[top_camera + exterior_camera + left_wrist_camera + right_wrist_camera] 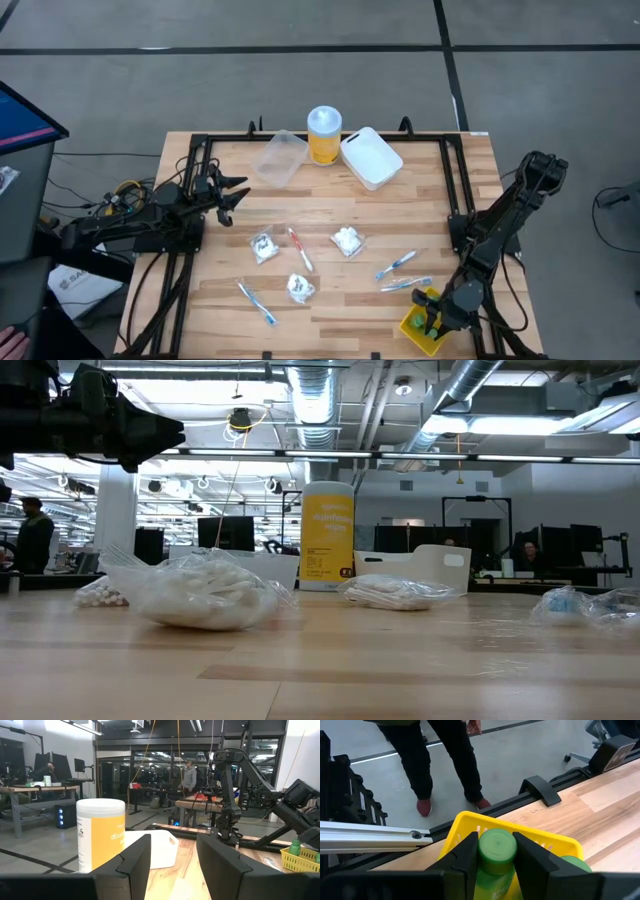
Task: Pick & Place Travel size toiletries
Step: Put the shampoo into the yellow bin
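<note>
My right gripper [432, 318] reaches down into a yellow basket [417, 331] at the table's near right corner and is shut on a green bottle [496, 847]. A second green bottle [576, 865] stands beside it in the basket. On the table lie three clear packets [265, 245] [300, 288] [348, 240], a red-white stick [300, 248] and three blue-white sticks [257, 302] [395, 265] [406, 285]. My left gripper [235, 195] waits open above the table's left side, touching nothing. My right gripper pinches the green bottle just below its round cap [496, 845], one finger [468, 851] on each side. The fingers come from above, slanting down into the basket. The bottle stands upright inside the yellow basket; its foot is hidden.
At the far edge stand a clear tub [280, 157], a tall yellow jar with a white lid [324, 135] and a white tub [371, 157]. Black rails [452, 180] frame the table. A person's legs [445, 755] stand on the floor beyond the basket.
</note>
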Action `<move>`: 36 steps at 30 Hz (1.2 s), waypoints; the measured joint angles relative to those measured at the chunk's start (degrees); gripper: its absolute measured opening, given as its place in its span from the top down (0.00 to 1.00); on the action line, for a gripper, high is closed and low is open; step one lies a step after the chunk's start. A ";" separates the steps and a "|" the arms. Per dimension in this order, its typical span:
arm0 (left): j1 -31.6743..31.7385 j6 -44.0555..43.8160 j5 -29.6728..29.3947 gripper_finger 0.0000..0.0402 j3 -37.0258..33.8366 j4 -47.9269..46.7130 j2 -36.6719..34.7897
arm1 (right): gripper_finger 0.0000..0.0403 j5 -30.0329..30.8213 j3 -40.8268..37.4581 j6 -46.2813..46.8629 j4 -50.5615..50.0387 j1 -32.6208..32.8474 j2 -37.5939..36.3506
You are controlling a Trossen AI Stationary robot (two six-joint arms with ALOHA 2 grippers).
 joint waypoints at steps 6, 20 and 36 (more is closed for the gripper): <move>-0.02 0.00 0.20 0.62 -0.02 0.00 0.02 | 0.75 0.24 0.00 0.76 -0.04 0.00 0.00; 0.00 -0.02 0.15 0.62 0.00 0.00 0.02 | 0.49 0.23 -0.11 2.05 -0.55 0.10 0.00; 0.00 -0.02 -0.09 0.62 -0.02 0.00 0.02 | 0.51 0.23 4.00 2.05 -6.56 0.09 -0.02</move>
